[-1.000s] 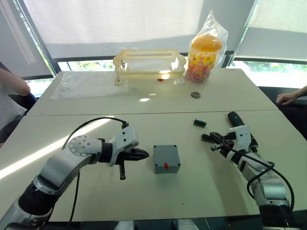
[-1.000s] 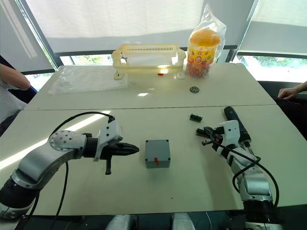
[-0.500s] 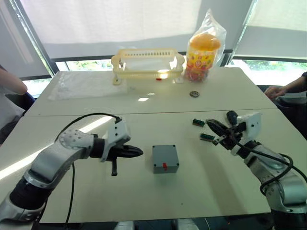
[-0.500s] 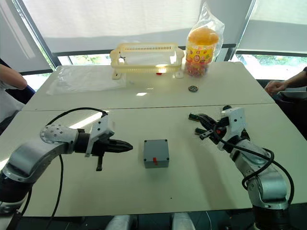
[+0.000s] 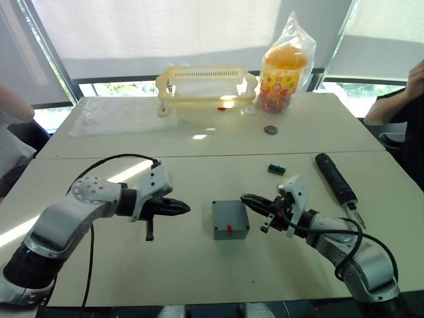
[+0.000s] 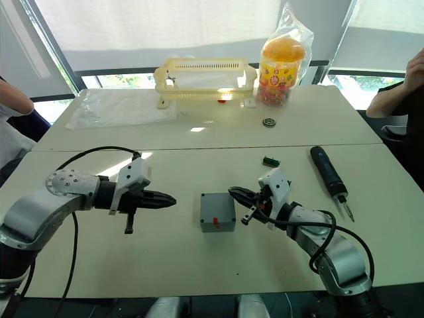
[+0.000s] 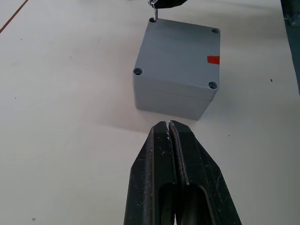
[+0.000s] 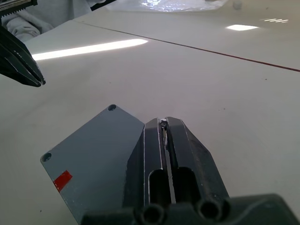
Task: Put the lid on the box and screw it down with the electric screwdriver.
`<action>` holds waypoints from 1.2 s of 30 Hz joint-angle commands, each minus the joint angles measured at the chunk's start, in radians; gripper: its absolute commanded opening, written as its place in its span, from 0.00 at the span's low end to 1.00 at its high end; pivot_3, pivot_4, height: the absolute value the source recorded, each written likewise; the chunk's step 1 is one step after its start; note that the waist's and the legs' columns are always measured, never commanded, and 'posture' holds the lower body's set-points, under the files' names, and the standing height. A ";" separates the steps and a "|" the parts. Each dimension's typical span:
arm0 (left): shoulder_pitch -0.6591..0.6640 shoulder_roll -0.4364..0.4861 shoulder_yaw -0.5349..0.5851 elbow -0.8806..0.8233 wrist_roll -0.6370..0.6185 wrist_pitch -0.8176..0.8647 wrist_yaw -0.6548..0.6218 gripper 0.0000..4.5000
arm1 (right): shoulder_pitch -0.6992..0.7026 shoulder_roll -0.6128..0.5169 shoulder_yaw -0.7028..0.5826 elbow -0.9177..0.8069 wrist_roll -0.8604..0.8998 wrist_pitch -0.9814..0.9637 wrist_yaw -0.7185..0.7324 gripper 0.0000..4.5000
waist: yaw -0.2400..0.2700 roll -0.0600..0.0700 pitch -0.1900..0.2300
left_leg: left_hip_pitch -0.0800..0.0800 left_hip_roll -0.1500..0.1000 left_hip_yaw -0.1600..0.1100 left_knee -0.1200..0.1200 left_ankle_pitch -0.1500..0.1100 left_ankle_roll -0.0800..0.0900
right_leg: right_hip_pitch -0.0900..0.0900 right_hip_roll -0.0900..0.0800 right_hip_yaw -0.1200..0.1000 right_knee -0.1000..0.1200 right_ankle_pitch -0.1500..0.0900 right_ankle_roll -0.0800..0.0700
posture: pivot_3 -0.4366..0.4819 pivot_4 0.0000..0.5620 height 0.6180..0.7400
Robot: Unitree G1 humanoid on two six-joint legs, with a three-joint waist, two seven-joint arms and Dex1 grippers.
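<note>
A: Where is the box (image 5: 230, 219) sitting?

B: It is resting on the white table (image 5: 199, 271), a little below the middle of the head camera's frame, with the lid (image 7: 180, 50) already lying flat on top of it. A red mark (image 5: 228, 229) is showing on the side facing the camera, and in the left wrist view the lid's corner holes are showing.

A: And the left gripper (image 5: 179, 208)?

B: It is hovering left of centre, pointing toward the box and standing apart from it. Its two black fingers (image 7: 161, 154) are pressed together and are carrying nothing.

A: The right gripper (image 5: 250, 201)?

B: It is reaching in from the lower right, with its tip just over the box's right edge. In its own wrist view the fingers (image 8: 157, 145) are lying closed side by side, with something small and metallic pinched at the tip; I cannot tell what it is. In the left wrist view a small metal point is hanging over one of the lid's corner holes.

A: Where is the electric screwdriver (image 5: 334, 179)?

B: It is lying on the table at the right of the frame, well apart from both grippers, bit end toward the lower right. A small green connector block (image 5: 276, 169) is lying between it and the box, and a yellow basket (image 5: 205, 86) is standing at the top centre.
</note>
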 commanded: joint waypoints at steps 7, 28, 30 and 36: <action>0.011 0.005 0.032 -0.041 -0.011 -0.006 0.017 0.00 | -0.001 0.001 0.001 0.017 -0.034 -0.044 0.028 0.00 | 0.000 0.000 0.000 | 0.000 0.000 0.000 0.000 0.000 0.000 | 0.000 0.000 0.000 0.000 0.001 0.001 | 0.48 0.27 1.00; 0.002 0.014 0.075 -0.028 -0.061 0.019 0.005 0.00 | -0.050 -0.004 0.013 0.016 -0.070 -0.044 0.054 0.78 | -0.001 0.000 0.000 | 0.000 0.000 0.000 0.000 0.000 0.000 | -0.001 0.000 0.000 0.002 0.001 0.003 | 0.48 0.27 1.00; -0.006 0.024 0.086 -0.028 -0.083 0.035 -0.011 0.00 | -0.059 -0.008 -0.011 -0.013 -0.040 -0.022 0.054 0.78 | -0.001 0.000 0.000 | 0.000 0.000 0.000 0.000 0.000 0.000 | -0.001 0.000 0.000 0.002 0.001 0.003 | 0.48 0.27 1.00; -0.090 0.008 0.079 -0.009 -0.124 0.070 -0.020 0.00 | -0.155 -0.114 -0.227 -0.029 0.213 0.221 0.076 0.78 | 0.002 0.000 0.000 | -0.001 0.000 0.000 0.002 0.000 0.000 | -0.001 0.000 0.000 0.002 0.002 0.003 | 0.48 0.27 1.00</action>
